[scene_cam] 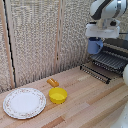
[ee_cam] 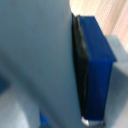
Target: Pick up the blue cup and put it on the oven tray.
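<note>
Upper right of the exterior view: the white arm's hand (scene_cam: 96,41) hangs above the worktop (scene_cam: 85,100) with the blue cup (scene_cam: 94,46) beneath it. The cup is a smooth, medium-blue mug with a handle, clear of every surface, level with the near left end of the oven tray (scene_cam: 107,61) and just to the exterior view's left of it. The tray is a flat rack of thin parallel silvery bars in a dark frame, projecting from a dark oven body at the right edge of the frame.

The hand appears closed on the cup; its fingers are not distinguishable in the exterior view. The wrist view is blurred: a broad pale grey-blue surface fills the left of that picture, and against it sits a dark pad with a deep blue block (ee_cam: 97,70) on the far side. How these parts meet the cup I cannot tell.

Lower centre of the exterior view, on the pale wooden plank worktop, stands a small round yellow bowl (scene_cam: 58,95). Touching it behind lies a short orange-brown object (scene_cam: 52,82). At lower left rests a round white plate (scene_cam: 24,102) with a patterned rim. A woven, straw-coloured screen (scene_cam: 35,35) forms the backdrop.
</note>
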Motion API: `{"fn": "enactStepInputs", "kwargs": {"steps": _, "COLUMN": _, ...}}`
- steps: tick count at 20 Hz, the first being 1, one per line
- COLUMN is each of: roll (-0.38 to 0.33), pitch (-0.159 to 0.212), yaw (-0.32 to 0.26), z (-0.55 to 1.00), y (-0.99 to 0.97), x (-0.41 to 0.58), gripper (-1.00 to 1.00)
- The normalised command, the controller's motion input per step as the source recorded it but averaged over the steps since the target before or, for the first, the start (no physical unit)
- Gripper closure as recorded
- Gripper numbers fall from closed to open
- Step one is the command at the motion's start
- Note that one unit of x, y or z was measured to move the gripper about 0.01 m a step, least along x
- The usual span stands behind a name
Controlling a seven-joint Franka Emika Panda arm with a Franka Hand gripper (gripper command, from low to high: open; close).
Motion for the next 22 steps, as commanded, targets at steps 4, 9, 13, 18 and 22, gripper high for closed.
{"fn": "enactStepInputs", "kwargs": {"steps": 4, "roll": -0.036, "pitch": 0.102, "yaw": -0.096, "z": 0.05, "y": -0.90, "x": 0.231, "gripper": 1.00}}
{"fn": "enactStepInputs", "kwargs": {"steps": 9, "roll": -0.034, "pitch": 0.119, "yaw": -0.099, "z": 0.09, "y": -0.87, "x": 0.217, "gripper": 1.00}}
{"fn": "enactStepInputs", "kwargs": {"steps": 13, "roll": -0.034, "pitch": 0.037, "yaw": -0.135, "z": -0.05, "y": -0.73, "x": 0.111, "gripper": 1.00}}
{"fn": "enactStepInputs", "kwargs": {"steps": 18, "roll": -0.022, "pitch": 0.000, "yaw": -0.079, "z": -0.23, "y": -0.38, "x": 0.090, "gripper": 1.00}}
{"fn": "enactStepInputs", "kwargs": {"steps": 22, "roll": -0.002, "pitch": 0.019, "yaw": -0.014, "z": -0.18, "y": -0.05, "x": 0.006, "gripper": 1.00}}
